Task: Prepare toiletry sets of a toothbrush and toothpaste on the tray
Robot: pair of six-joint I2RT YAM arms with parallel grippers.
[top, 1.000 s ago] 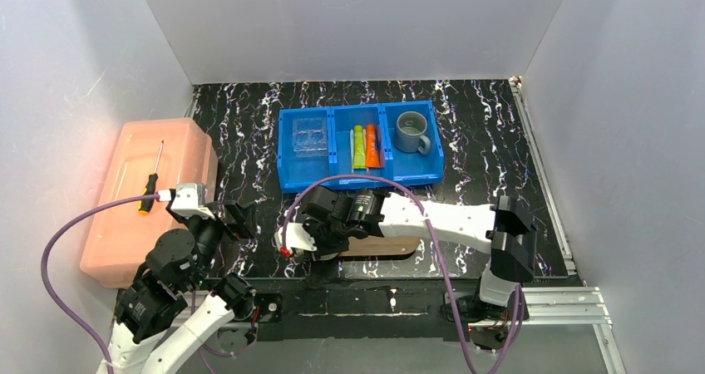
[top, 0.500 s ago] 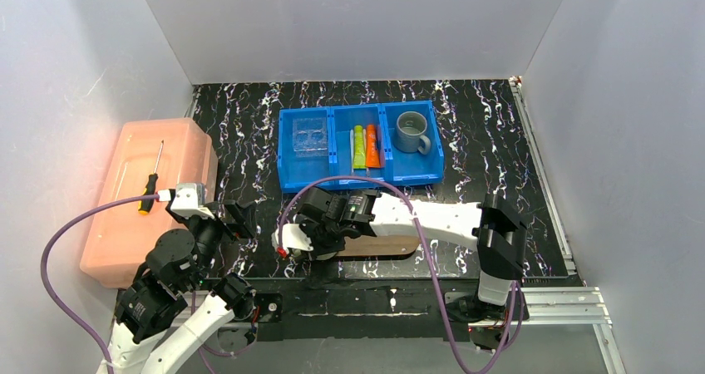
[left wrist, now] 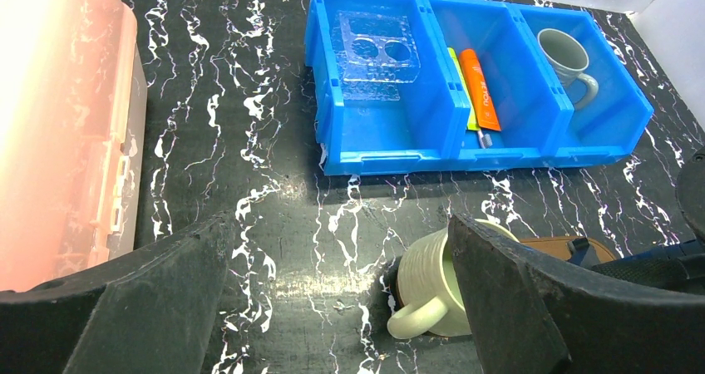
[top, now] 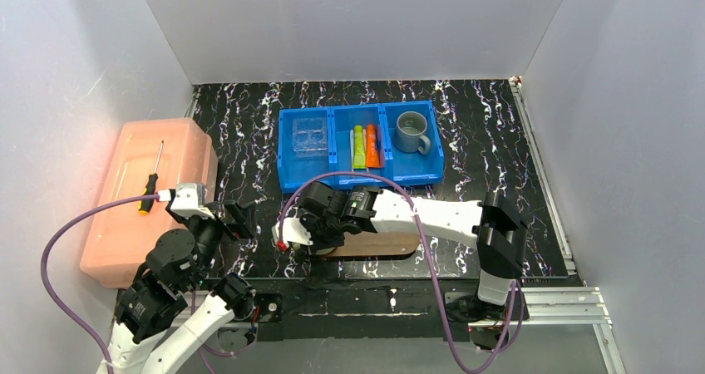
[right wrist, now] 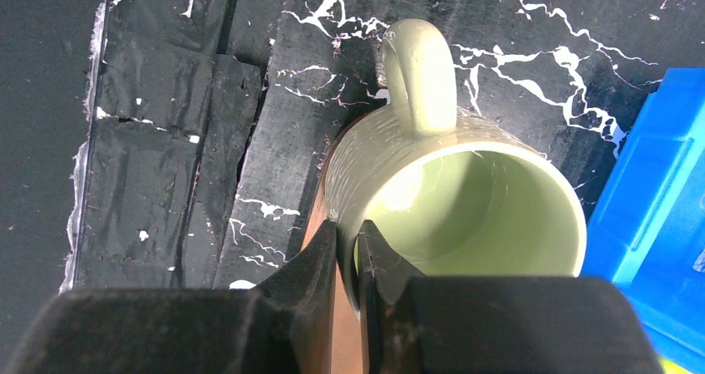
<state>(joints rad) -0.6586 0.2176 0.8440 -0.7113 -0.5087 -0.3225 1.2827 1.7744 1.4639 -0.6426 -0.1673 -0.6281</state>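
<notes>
My right gripper (right wrist: pixel 347 241) is shut on the rim of the pale green mug (right wrist: pixel 465 208), with one finger inside and one outside. The mug is tipped over at the left end of the dark-brown tray (top: pixel 391 245), handle pointing away from the wrist. In the top view the right gripper (top: pixel 312 228) hides it. The lime-green tube (top: pixel 358 146) and orange tube (top: pixel 372 145) lie side by side in the middle compartment of the blue bin (top: pixel 366 177). No toothbrush shows clearly in these views. My left gripper (left wrist: pixel 337 233) is open and holds nothing, left of the mug (left wrist: pixel 428 287).
A grey mug (top: pixel 411 131) sits in the bin's right compartment and a clear plastic holder (top: pixel 309 137) in its left one. A pink lidded box (top: pixel 133 199) with a screwdriver (top: pixel 152 179) on top stands at the far left. White walls close in three sides.
My right gripper, still shut on the green mug, has shifted slightly left and toward the back, uncovering more of the tray. The left arm has not moved.
</notes>
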